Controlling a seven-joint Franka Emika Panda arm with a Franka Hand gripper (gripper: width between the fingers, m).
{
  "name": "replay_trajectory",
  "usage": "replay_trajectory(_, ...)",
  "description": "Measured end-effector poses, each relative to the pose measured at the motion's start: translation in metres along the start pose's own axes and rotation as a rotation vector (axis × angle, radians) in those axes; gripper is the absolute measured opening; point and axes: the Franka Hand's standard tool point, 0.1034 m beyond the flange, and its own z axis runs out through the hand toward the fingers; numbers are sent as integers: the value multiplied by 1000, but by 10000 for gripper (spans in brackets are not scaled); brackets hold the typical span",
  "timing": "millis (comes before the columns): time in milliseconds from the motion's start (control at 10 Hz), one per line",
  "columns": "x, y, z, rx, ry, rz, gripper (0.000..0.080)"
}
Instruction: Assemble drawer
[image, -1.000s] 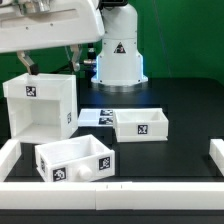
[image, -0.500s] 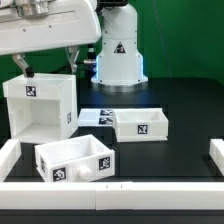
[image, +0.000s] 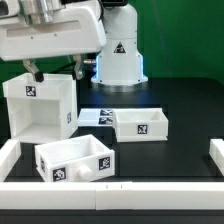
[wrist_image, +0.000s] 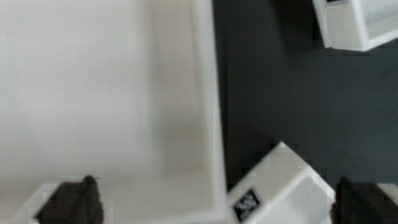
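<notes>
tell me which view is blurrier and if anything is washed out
Wrist view: soft all over, housing wall a washed-out white, fingertips dark blurs. Exterior view: sharper, front tray crisp, blue glow at the arm's base.

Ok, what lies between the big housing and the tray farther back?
The marker board lies flat between the housing and that tray, shown in the exterior view.
</notes>
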Motion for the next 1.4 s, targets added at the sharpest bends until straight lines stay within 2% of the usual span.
replay_trajectory(200, 0, -5, 16, -29, 3, -8, 649)
replay_trajectory(300, 1, -7, 19, -35, 6, -14, 561)
replay_trajectory(400, 1, -7, 19, -35, 5, -14, 426)
replay_trajectory(500, 1, -7, 19, -35, 5, -14, 426)
replay_trajectory(600, 0, -6, 20, -36, 4, -14, 226)
replay_trajectory(700, 0, -6, 20, -36, 4, -14, 93)
replay_trajectory(800, 0, -6, 20, -36, 4, -14, 93)
replay_trajectory(900, 1, -6, 19, -36, 5, -15, 35)
replay_trajectory(1100, 2, -7, 18, -36, 5, -10, 35)
replay_trajectory(1200, 2, -12, 8, -41, -32, 61, 35)
replay_trajectory(1300, 2, -20, -7, -23, -79, 109, 35)
replay_trajectory(1400, 8, -30, -29, 1, -127, 173, 35)
